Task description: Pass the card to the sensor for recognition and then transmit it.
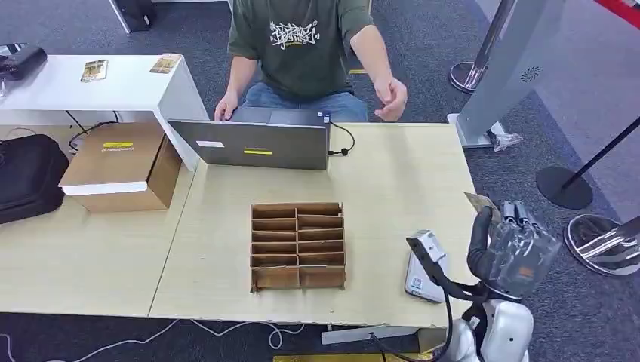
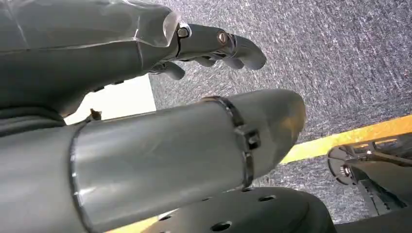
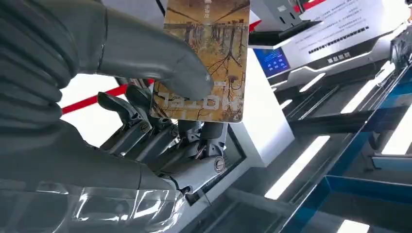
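- Grey carpet room; pale wood table (image 1: 392, 196) carried a laptop (image 1: 253, 143), a cardboard divider tray (image 1: 298, 245) and a white sensor (image 1: 424, 268) near the front right edge.
- Right hand (image 1: 513, 245) was raised beside the sensor, thumb and fingers (image 3: 145, 131) pinching the card (image 3: 206, 58) at its lower end.
- Card looked thin, light, stiff, prob. slick; edge pinch w/ face free seemed best.
- Left hand (image 2: 145, 73) hung over carpet, fingers loosely curled, holding nothing.

One laptop (image 1: 253, 143), one cardboard box (image 1: 121, 167), one black bag (image 1: 26, 177). One slotted cardboard organizer (image 1: 297, 245), two columns of compartments. One white sensor (image 1: 424, 268). Two cards on the white side tabletop (image 1: 53, 83): card (image 1: 94, 70) and card (image 1: 165, 63). One card in the right robot hand (image 3: 145, 141), held card (image 3: 206, 53). One person (image 1: 302, 45). Two wooden tabletop sections (image 1: 392, 204).
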`<state>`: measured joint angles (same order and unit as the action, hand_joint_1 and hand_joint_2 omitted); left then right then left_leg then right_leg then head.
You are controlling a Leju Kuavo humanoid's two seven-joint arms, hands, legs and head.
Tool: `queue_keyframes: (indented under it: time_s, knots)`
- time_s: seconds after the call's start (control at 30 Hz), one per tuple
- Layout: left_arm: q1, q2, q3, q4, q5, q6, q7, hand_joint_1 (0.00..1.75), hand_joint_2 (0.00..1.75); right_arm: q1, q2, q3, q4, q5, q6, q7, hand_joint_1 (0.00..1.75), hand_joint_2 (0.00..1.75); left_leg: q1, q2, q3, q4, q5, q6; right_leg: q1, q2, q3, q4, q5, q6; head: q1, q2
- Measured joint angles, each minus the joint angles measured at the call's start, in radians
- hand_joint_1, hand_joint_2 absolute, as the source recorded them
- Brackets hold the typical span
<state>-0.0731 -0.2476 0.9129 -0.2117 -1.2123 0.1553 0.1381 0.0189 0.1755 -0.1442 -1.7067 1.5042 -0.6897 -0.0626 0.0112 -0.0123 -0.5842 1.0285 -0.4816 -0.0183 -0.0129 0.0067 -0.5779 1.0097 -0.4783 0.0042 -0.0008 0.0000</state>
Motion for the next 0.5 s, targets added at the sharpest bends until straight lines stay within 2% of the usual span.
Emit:
queue_keyframes:
  time_s: [0.2,0.5]
  knots:
    - [-0.001,0.000,0.000,0.000,0.015,0.000,0.002,0.00,0.00,-0.033,0.003,0.035,0.032,-0.002,0.000,0.089,1.75,1.75,0.000,0.000,0.000,0.000,0.000,0.000,0.000,0.001,0.000,0.000,0.000,0.000,0.000,0.000]
    - [-0.005,-0.002,0.000,0.000,-0.006,-0.013,0.002,0.00,0.00,-0.224,0.003,0.144,0.209,-0.015,0.000,0.071,1.75,1.75,0.000,0.000,0.000,0.000,0.002,0.000,0.000,0.001,0.000,0.001,0.001,-0.001,0.000,0.000]
